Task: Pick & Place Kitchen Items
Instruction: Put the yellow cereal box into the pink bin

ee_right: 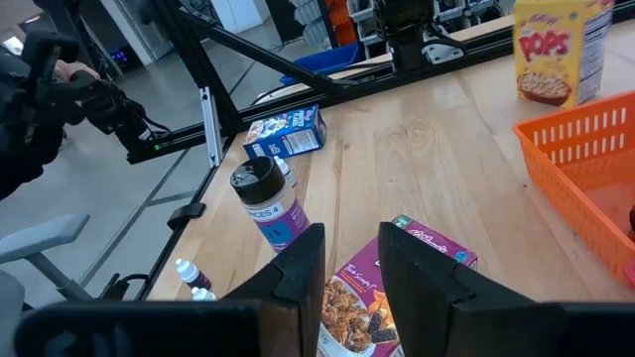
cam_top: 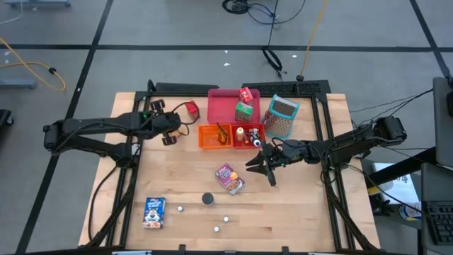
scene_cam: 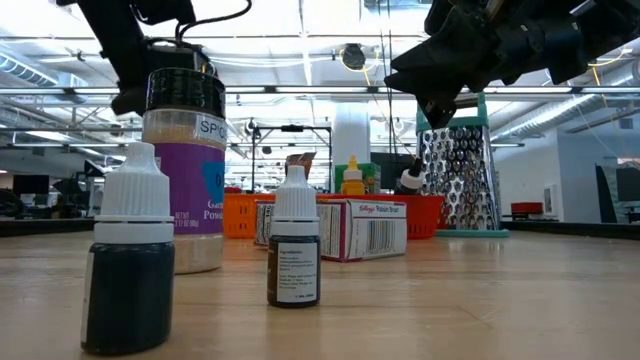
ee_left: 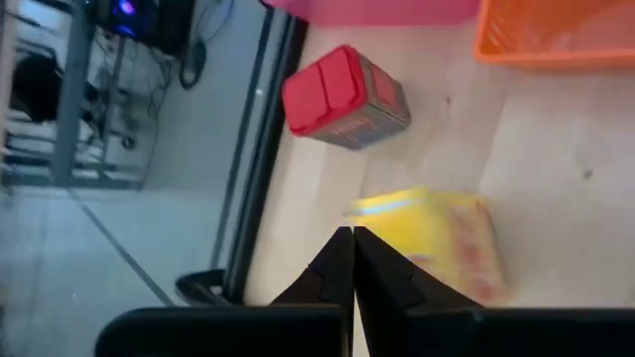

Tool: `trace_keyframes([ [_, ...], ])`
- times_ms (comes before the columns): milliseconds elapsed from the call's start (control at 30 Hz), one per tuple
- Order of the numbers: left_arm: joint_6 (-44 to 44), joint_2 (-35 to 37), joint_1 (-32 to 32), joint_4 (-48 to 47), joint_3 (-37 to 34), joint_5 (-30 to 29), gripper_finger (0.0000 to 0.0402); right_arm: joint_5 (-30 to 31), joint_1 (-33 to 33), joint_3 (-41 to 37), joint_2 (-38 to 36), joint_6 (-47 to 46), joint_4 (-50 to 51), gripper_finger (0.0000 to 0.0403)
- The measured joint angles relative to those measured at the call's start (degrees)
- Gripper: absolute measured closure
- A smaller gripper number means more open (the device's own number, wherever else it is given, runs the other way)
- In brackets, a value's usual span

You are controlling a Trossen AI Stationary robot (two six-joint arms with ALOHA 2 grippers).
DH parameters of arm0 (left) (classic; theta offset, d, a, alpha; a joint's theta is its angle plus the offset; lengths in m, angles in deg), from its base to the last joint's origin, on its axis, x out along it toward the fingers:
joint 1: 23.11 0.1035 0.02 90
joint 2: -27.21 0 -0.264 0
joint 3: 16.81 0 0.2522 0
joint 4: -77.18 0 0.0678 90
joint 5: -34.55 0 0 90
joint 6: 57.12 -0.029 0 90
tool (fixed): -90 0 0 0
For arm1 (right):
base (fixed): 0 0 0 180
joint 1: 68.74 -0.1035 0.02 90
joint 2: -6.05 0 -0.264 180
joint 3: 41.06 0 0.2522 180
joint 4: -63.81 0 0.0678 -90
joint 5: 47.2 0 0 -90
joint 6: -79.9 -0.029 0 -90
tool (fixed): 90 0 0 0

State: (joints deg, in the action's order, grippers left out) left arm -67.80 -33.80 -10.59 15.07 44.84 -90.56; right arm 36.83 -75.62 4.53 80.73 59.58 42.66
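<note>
My left gripper is shut at the table's far left. A yellow box stands just past its fingertips, and a red box lies farther back. My right gripper hangs open and holds nothing. It is above and right of the purple box, which lies flat on the table. A black-lidded spice can stands upright near the front. A blue box lies flat at the front left. My left gripper's shut fingertips overlap the yellow box's near edge in the wrist view. I cannot tell whether they touch it; nothing shows between the fingers.
An orange bin and a red bin with small bottles stand mid-table. Behind them a pink tray holds a green box. A grater stands to the right. Small white-capped bottles dot the front.
</note>
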Motion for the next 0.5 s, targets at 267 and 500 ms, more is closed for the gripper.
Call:
trace_keyframes([
  [267, 6.42, 0.07, 1.70, -6.26, 4.65, 2.56, 0.0343, -0.03, 0.01, 0.00, 0.00, 0.00, 0.00, 0.0314],
  [500, 8.48, 0.00, 4.95, -6.98, 4.80, 10.90, 0.0275, -0.03, 0.00, 0.00, 0.00, 0.00, 0.00, 0.0314],
])
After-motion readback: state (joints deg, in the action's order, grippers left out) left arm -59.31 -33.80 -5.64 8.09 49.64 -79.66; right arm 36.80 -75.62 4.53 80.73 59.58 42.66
